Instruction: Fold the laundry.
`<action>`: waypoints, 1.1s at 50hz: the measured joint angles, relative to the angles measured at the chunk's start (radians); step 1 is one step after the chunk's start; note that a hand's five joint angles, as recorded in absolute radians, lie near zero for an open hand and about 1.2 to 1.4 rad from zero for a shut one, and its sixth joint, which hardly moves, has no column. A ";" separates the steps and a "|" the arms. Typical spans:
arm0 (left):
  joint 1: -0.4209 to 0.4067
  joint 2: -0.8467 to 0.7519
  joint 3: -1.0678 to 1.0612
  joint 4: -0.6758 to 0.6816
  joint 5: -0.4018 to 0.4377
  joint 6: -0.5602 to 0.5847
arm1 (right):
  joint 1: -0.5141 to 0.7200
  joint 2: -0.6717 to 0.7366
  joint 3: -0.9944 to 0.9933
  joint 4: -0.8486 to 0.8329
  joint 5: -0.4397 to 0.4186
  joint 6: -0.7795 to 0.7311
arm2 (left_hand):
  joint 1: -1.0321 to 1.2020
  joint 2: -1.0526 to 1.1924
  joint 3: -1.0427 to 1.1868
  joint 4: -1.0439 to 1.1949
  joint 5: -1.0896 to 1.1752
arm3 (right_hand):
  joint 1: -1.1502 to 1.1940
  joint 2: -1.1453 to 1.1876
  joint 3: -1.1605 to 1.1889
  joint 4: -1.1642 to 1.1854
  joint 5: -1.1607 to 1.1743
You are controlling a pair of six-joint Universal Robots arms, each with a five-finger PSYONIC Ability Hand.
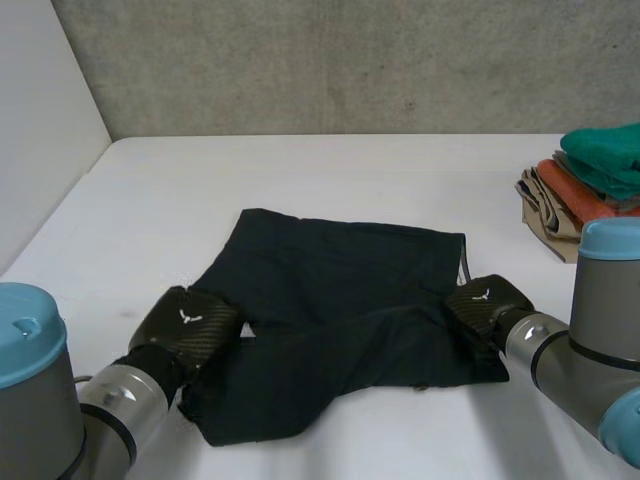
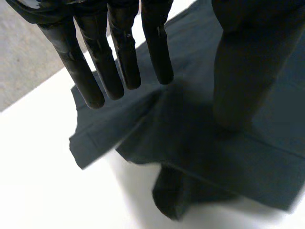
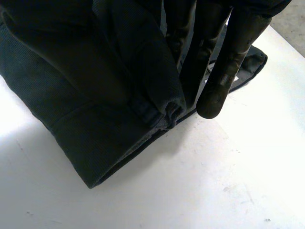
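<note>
Now dark shorts (image 1: 340, 320) lie on white worktop (image 1: 300, 180). Left hand (image 1: 185, 325) at left edge, fingers straight, holds nothing. Right hand (image 1: 487, 303) pinches right edge w/ fingers and thumb.

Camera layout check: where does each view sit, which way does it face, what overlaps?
Head view: behind and between the arms, looking down at the white table; both arms show, left hand and right hand at opposite side edges of the dark garment.
Left wrist view: on the left wrist, looking along the palm; its straight fingers hang over the garment's edge.
Right wrist view: on the right wrist, looking along the palm; its fingers pinch a fold of the hem.
Shared: all three see the garment.
</note>
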 measured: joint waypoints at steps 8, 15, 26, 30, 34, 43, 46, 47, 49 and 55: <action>0.005 -0.022 0.022 0.012 0.001 0.000 | 0.003 -0.001 0.001 -0.003 0.000 0.000 | -0.003 -0.002 -0.001 -0.002 -0.002 | 0.000 0.000 0.000 0.000 0.000; 0.006 -0.104 0.040 0.022 0.002 0.000 | 0.003 -0.001 0.001 -0.007 0.000 0.000 | 0.006 0.008 0.009 0.007 0.008 | 0.000 0.000 0.000 0.000 0.000; 0.001 -0.131 0.058 0.027 -0.002 0.002 | 0.000 -0.042 0.009 -0.002 0.007 -0.006 | 0.521 0.573 0.566 0.571 0.530 | 0.000 0.000 0.000 0.000 -0.001; -0.001 -0.062 0.070 0.006 -0.005 0.007 | -0.003 -0.106 0.017 0.028 0.008 -0.027 | 0.521 0.574 0.566 0.571 0.530 | 0.000 0.000 0.000 0.000 0.000; 0.000 0.072 0.085 -0.062 -0.001 0.014 | -0.010 -0.223 0.030 0.126 0.003 -0.100 | 0.521 0.574 0.566 0.571 0.530 | 0.000 0.000 0.000 0.000 0.001; 0.003 0.245 0.143 -0.360 0.039 0.024 | -0.032 -0.448 -0.001 0.420 -0.006 -0.321 | 0.521 0.576 0.568 0.572 0.530 | 0.000 0.000 0.000 0.000 0.001; 0.006 0.270 0.186 -0.459 0.058 0.039 | -0.048 -0.515 -0.033 0.486 -0.013 -0.368 | 0.521 0.576 0.568 0.575 0.530 | 0.000 0.000 0.000 0.000 0.001; 0.006 0.272 0.190 -0.465 0.059 0.041 | -0.050 -0.521 -0.036 0.491 -0.014 -0.371 | 0.521 0.576 0.568 0.575 0.530 | 0.000 0.000 0.000 0.000 0.001; 0.013 0.279 0.224 -0.496 0.067 0.064 | -0.059 -0.547 -0.056 0.510 -0.025 -0.383 | 0.521 0.576 0.568 0.575 0.530 | 0.000 0.000 0.000 0.000 0.001; 0.034 0.270 0.271 -0.491 0.072 0.127 | -0.068 -0.560 -0.066 0.511 -0.063 -0.380 | 0.521 0.576 0.568 0.575 0.530 | 0.000 0.000 0.000 0.000 0.001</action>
